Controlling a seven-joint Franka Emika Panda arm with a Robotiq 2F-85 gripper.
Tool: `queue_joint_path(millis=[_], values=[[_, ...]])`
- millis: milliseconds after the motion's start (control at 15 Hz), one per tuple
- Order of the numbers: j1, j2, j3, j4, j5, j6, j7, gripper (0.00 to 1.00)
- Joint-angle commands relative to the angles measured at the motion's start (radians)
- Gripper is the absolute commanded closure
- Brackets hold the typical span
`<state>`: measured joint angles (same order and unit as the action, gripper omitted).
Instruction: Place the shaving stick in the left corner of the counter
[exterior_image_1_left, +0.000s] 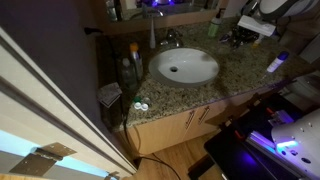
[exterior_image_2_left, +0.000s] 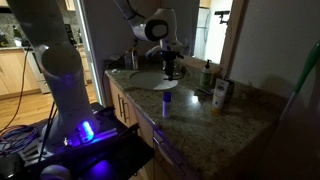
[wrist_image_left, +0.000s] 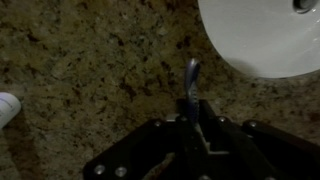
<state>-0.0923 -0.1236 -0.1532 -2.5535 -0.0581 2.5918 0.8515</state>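
Note:
In the wrist view my gripper (wrist_image_left: 190, 122) is shut on the shaving stick (wrist_image_left: 191, 78), a thin blue-grey handle that sticks out ahead of the jaws. It hangs over the speckled granite counter (wrist_image_left: 90, 60), just beside the white basin (wrist_image_left: 265, 35). In both exterior views the gripper (exterior_image_1_left: 246, 36) (exterior_image_2_left: 172, 70) is low over the counter (exterior_image_1_left: 240, 72) (exterior_image_2_left: 200, 112), close to the basin (exterior_image_1_left: 185, 66) (exterior_image_2_left: 148, 80). The stick is too small to make out there.
A chrome tap (exterior_image_1_left: 165, 38) stands behind the basin. A white-and-blue can (exterior_image_1_left: 277, 62) (exterior_image_2_left: 167, 100) stands near the counter's front edge and shows at the wrist view's edge (wrist_image_left: 5, 106). A bottle (exterior_image_1_left: 133, 65), a small lens case (exterior_image_1_left: 140, 107), a green bottle (exterior_image_2_left: 207, 75) and a box (exterior_image_2_left: 222, 93) are on the counter.

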Motion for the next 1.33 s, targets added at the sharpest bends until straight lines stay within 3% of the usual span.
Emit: queue_joint_path(millis=[0, 133, 200, 333, 533, 733, 800, 1000, 1067, 1267], values=[[-0.032, -0.039, 0.042, -0.004, 0.008, -0.020, -0.005, 0.85], [-0.036, -0.048, 0.047, -0.007, 0.010, -0.019, -0.004, 0.85], [-0.038, -0.033, 0.044, -0.006, 0.008, -0.016, -0.002, 0.96], [0.007, -0.041, 0.074, -0.002, 0.023, -0.059, -0.078, 0.96], [0.076, -0.118, 0.181, 0.009, 0.019, -0.112, -0.074, 0.96], [0.163, -0.162, 0.250, 0.070, 0.102, -0.190, -0.153, 0.96], [0.120, -0.128, 0.250, 0.044, 0.070, -0.132, -0.083, 0.85], [0.155, -0.170, 0.281, 0.066, 0.096, -0.174, -0.105, 0.85], [0.153, -0.171, 0.278, 0.066, 0.096, -0.174, -0.114, 0.96], [0.203, -0.092, 0.313, 0.140, 0.099, -0.230, -0.203, 0.96]])
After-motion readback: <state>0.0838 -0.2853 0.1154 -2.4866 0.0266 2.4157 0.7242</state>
